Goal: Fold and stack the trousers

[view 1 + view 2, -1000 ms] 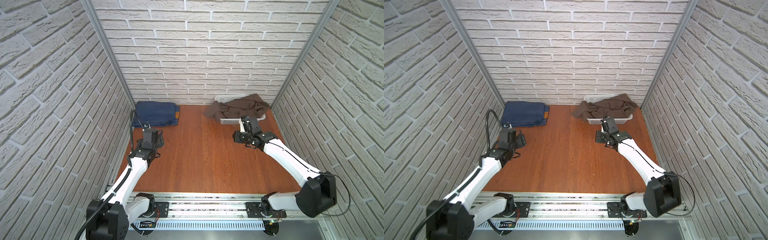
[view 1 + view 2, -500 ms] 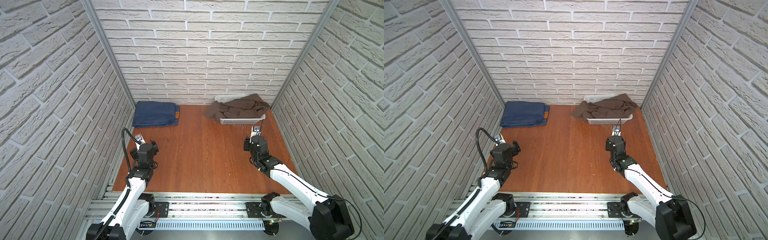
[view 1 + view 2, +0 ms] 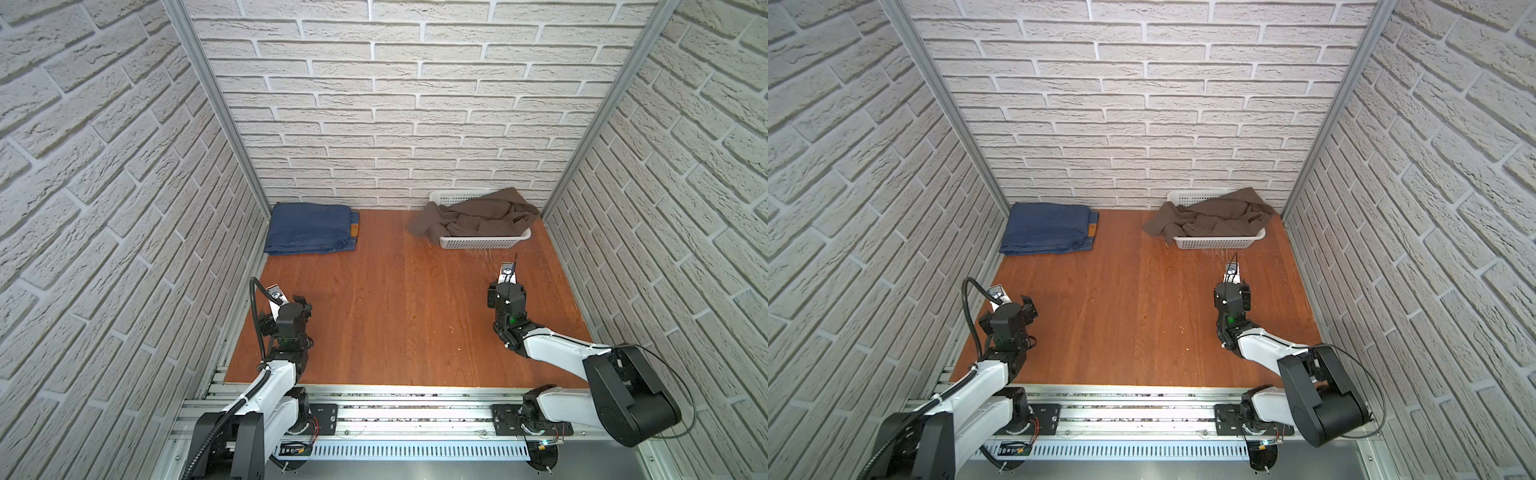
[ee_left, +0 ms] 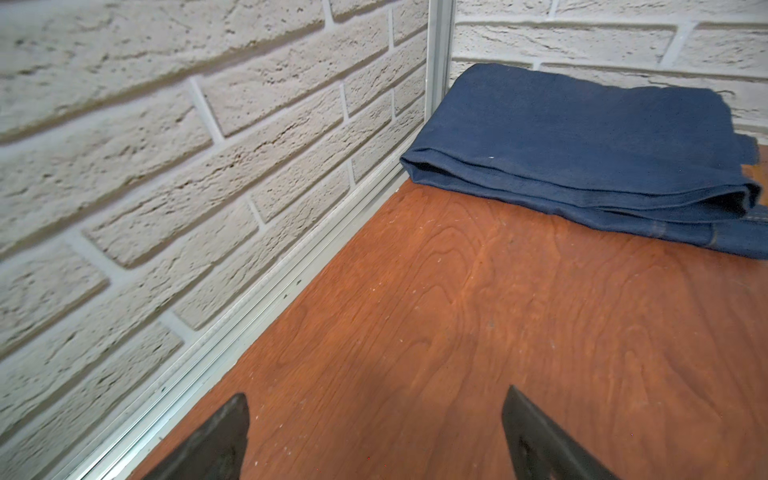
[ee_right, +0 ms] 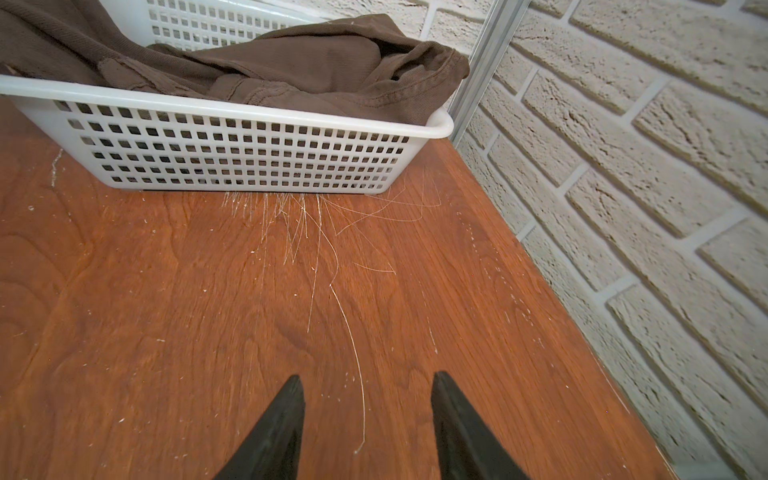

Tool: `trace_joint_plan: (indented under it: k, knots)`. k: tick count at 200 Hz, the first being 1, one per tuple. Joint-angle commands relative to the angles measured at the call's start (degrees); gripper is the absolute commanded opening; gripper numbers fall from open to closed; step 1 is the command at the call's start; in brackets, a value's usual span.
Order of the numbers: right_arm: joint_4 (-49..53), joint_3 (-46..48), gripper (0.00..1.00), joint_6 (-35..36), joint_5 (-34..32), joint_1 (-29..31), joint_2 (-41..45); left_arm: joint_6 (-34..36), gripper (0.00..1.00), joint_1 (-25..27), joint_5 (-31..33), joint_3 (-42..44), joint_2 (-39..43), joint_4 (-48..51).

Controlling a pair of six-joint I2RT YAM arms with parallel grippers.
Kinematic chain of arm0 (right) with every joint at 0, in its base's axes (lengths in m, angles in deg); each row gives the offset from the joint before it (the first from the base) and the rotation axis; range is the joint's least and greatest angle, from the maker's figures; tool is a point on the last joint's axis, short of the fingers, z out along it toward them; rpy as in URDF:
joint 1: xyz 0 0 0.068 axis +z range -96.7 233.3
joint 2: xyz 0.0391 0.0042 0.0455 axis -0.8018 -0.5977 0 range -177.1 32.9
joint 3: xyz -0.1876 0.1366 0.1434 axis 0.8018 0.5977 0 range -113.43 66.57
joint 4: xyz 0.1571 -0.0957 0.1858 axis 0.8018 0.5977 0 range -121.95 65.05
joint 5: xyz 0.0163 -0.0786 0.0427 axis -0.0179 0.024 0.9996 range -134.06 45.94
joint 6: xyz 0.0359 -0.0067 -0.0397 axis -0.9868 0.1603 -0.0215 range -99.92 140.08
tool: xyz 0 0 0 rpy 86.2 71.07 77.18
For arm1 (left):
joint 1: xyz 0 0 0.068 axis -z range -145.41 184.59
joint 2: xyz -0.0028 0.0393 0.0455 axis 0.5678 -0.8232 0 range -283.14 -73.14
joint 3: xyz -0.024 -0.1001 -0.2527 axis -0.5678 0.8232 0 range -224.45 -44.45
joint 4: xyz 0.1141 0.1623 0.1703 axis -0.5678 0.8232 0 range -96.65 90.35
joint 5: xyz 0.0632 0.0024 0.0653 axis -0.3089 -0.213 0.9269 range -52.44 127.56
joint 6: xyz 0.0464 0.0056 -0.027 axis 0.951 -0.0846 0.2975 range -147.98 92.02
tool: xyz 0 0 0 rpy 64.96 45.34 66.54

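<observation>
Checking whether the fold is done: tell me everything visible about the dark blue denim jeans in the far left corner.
The dark blue denim jeans lie folded into a flat rectangular stack of several layers, in the far left corner of the reddish wooden table. A tan leather patch shows at their right edge, orange-tan stitching on a lower layer. Nothing lies on them.

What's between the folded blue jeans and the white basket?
Bare reddish wooden tabletop, then the brown cloth garment spilling from the white plastic lattice basket toward the folded dark blue denim jeans, in both top views.
</observation>
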Motion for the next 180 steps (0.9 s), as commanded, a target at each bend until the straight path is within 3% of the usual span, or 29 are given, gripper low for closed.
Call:
trace_joint_plan:
  k: [1, 27, 70, 104, 136, 160, 165, 177, 179, 180]
  knots:
    - [-11.5, 0.8, 0.51, 1.5, -0.6, -0.5, -3.5, 2.4, 0.94, -0.8, 0.1, 1.1, -0.9, -11.1]
    - [-8.3, -0.4, 0.51, 1.0, 2.0, -1.4, -3.4, 3.4, 0.94, -1.5, -0.4, 1.2, -2.7, -13.7]
    - [-4.7, -2.4, 0.5, 0.4, 15.1, -6.1, -4.4, 3.6, 0.95, -3.1, -5.2, -0.3, -11.0, -21.8]
    - [-6.5, -1.7, 0.49, 0.0, 21.7, -8.5, -5.4, 3.3, 0.95, -3.1, -7.5, -1.8, -17.0, -26.9]
    - [-11.1, 0.3, 0.5, -0.3, 21.5, -8.9, -6.8, 3.6, 0.95, -3.3, -8.2, -3.1, -20.1, -28.4]
    - [-10.5, 0.2, 0.51, -0.5, 21.6, -8.9, -6.9, 5.8, 0.98, -3.5, -8.7, -3.3, -30.5, -41.3]
    - [-10.7, 0.1, 0.52, -0.4, 21.5, -9.0, -7.0, 6.6, 0.98, -3.2, -9.8, -3.7, -30.9, -40.2]
    - [-10.4, 0.1, 0.56, -0.4, 21.6, -9.0, -7.0, 6.4, 0.98, -2.4, -10.3, -6.0, -27.7, -31.3]
    - [-10.5, 0.0, 0.61, -0.4, 21.6, -9.0, -7.1, 6.6, 0.98, -2.4, -10.3, -6.3, -28.0, -31.7]
    - [-10.4, 0.0, 0.73, -0.4, 21.5, -9.0, -7.1, 6.7, 0.98, -2.4, -10.4, -6.4, -28.3, -31.9]
